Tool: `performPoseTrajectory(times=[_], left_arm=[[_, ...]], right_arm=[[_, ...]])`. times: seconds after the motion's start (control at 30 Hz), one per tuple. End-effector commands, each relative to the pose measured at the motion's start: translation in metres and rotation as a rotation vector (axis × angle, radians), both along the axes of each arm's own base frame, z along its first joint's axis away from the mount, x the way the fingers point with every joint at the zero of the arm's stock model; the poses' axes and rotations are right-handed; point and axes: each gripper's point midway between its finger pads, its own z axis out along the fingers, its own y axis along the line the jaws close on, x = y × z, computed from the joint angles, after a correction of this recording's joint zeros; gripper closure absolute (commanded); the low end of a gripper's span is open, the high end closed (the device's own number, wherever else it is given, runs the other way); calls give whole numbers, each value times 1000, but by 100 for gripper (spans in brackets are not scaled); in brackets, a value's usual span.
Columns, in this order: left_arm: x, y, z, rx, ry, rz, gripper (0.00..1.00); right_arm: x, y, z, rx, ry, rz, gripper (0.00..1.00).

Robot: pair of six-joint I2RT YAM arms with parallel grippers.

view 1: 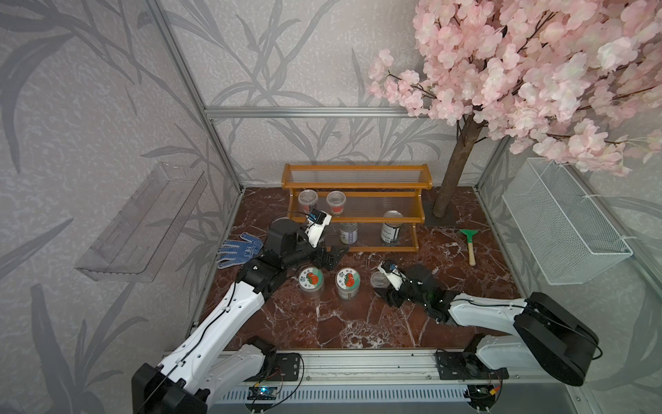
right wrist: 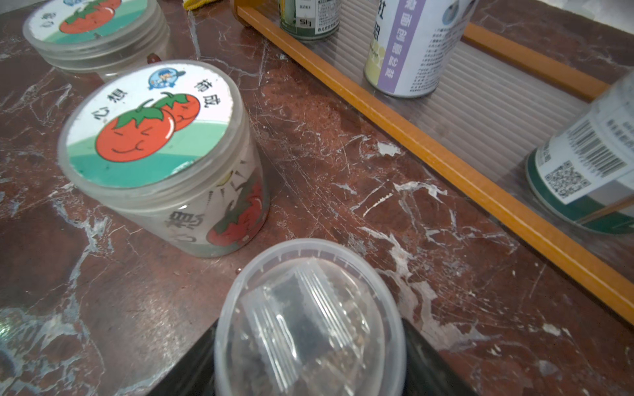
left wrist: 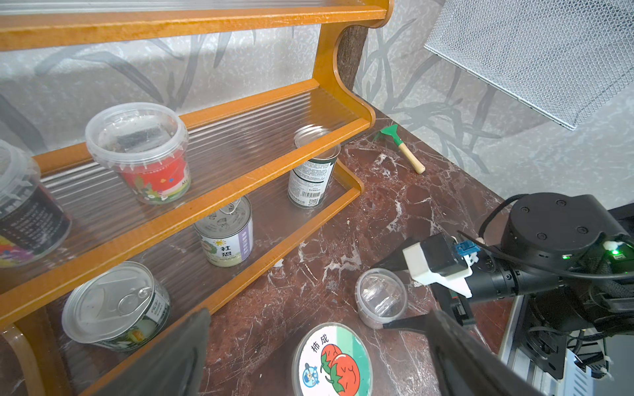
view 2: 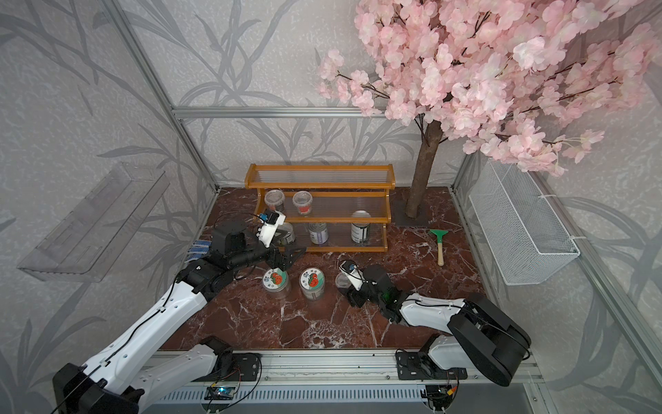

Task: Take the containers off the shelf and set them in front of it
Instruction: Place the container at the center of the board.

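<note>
Containers are split between two places. Two jars (view 1: 347,280) and one cup (right wrist: 308,319) stand on the tabletop (view 1: 322,322) in front of the shelf (view 1: 354,185). Two more cups (view 1: 306,200) sit on its middle tier, and three cans (left wrist: 226,233) on its bottom tier.

The right jaws are opening around the cup, which rests upright near a jar. It looks light, so it could cling to a pad as they let go. A sideways or early pull-back would then drag or tip it, perhaps into that jar.

The left jaws are wide and empty, hanging much higher than the bottom tier and its cans, with a jar lid (left wrist: 332,360) right beneath them. Dropping low on the way in could knock that jar over. A finger could also catch the tier's front rail and shove the whole shelf, toppling the cups above.

The two arms work close together, so a reach toward the middle can risks them colliding.
</note>
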Motion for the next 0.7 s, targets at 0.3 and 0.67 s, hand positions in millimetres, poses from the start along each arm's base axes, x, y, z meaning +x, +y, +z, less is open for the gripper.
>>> performPoseTrajectory(times=[0.3, 0.67], left_arm=[[0, -2, -6, 10, 7, -12, 0], [5, -1, -6, 29, 4, -4, 0]], right_arm=[[-1, -3, -1, -7, -29, -5, 12], [-8, -10, 24, 19, -33, -19, 7]])
